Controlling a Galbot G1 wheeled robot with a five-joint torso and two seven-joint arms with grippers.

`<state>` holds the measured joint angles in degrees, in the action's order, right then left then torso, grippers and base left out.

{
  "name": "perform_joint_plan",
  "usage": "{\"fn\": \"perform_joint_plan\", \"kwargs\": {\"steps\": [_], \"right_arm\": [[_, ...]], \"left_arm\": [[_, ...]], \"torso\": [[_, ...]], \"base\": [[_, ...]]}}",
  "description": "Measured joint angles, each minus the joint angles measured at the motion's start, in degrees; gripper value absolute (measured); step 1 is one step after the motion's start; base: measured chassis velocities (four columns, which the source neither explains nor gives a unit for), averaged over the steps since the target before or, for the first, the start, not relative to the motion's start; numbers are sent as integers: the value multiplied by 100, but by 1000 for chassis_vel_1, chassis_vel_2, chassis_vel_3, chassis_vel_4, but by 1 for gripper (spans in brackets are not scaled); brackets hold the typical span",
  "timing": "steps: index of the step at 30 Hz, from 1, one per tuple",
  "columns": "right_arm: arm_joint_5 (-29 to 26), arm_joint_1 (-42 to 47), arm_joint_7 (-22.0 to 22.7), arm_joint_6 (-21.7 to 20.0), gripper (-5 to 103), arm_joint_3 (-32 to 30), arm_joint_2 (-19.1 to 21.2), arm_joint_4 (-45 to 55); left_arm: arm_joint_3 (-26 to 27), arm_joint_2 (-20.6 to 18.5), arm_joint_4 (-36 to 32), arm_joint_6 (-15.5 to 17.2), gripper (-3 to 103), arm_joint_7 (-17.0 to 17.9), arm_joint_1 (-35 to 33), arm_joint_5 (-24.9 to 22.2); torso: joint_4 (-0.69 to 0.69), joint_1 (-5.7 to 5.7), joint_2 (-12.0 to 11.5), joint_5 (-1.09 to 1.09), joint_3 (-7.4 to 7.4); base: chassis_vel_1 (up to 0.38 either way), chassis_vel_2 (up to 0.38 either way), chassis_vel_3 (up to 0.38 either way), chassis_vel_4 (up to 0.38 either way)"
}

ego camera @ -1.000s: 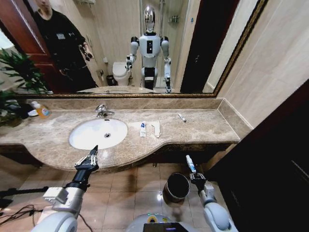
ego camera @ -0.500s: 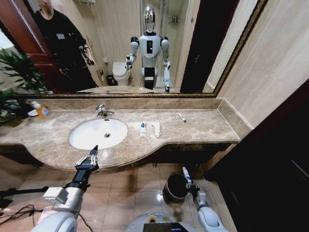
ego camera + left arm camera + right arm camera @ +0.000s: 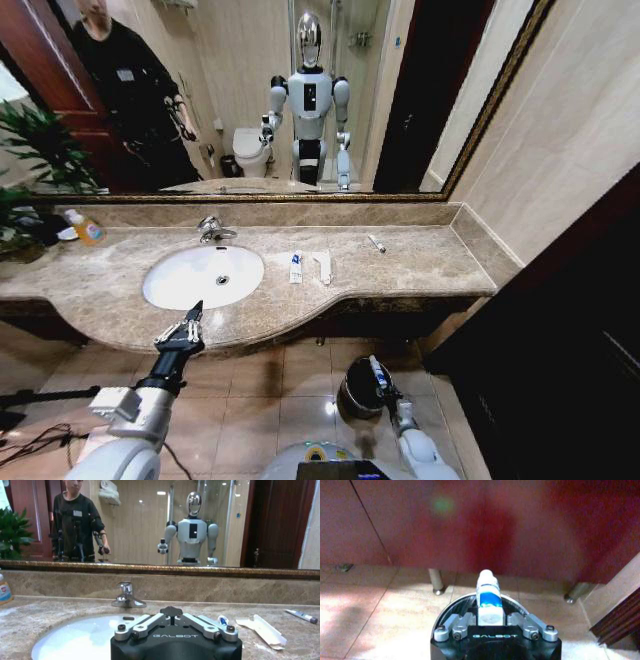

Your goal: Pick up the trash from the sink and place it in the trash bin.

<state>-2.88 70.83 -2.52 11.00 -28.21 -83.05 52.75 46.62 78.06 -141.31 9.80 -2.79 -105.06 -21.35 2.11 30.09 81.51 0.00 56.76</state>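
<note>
4 pieces of trash show in the head view: 3 lie on the marble counter at the frame's middle, namely a white mini tube with blue marks, a white packet just beside it, and a thin white stick farther toward the right. The 4th, another white tube, is clamped in the right gripper at the lower middle, over the rim of the 1 trash bin on the tiled floor. The 1 sink sits left of centre, with 1 chrome faucet behind it and 1 orange-yellow bottle at the far left. The left gripper hangs at the lower left, in front of the counter edge, its fingers shut.

In the left wrist view, 3 items lie at the lower right of the frame: the tube, the packet and the stick. The basin is at the lower left.

In the right wrist view, 1 tube stands gripped between the jaws at centre, the bin's rim right behind it.
</note>
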Motion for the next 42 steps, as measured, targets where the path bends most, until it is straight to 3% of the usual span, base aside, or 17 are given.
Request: {"fn": "perform_joint_plan", "kwargs": {"steps": [10,17,18,20,22,29,42], "right_arm": [[160,-433,109,102,25,-3,-150,-654],[165,-460,119,146,57,-7,-126,-762],[165,-460,119,146,57,-7,-126,-762],[164,-463,126,169,68,-11,-100,-782],[162,-464,130,175,68,-15,-87,-782],[57,-439,139,160,99,-21,-26,-702],[-15,-361,135,158,100,-25,40,-638]], "left_arm": [[0,0,0,0,0,0,0,0],[0,0,0,0,0,0,0,0],[0,0,0,0,0,0,0,0],[0,0,0,0,0,0,0,0],[0,0,0,0,0,0,0,0],[0,0,0,0,0,0,0,0],[0,0,0,0,0,0,0,0]], "torso": [[0,0,0,-1,0],[0,0,0,-1,0],[0,0,0,-1,0],[0,0,0,-1,0],[0,0,0,0,0],[0,0,0,0,0],[0,0,0,0,0]], "base": [[0,0,0,0],[0,0,0,0],[0,0,0,0],[0,0,0,0],[0,0,0,0],[0,0,0,0],[0,0,0,0]]}}
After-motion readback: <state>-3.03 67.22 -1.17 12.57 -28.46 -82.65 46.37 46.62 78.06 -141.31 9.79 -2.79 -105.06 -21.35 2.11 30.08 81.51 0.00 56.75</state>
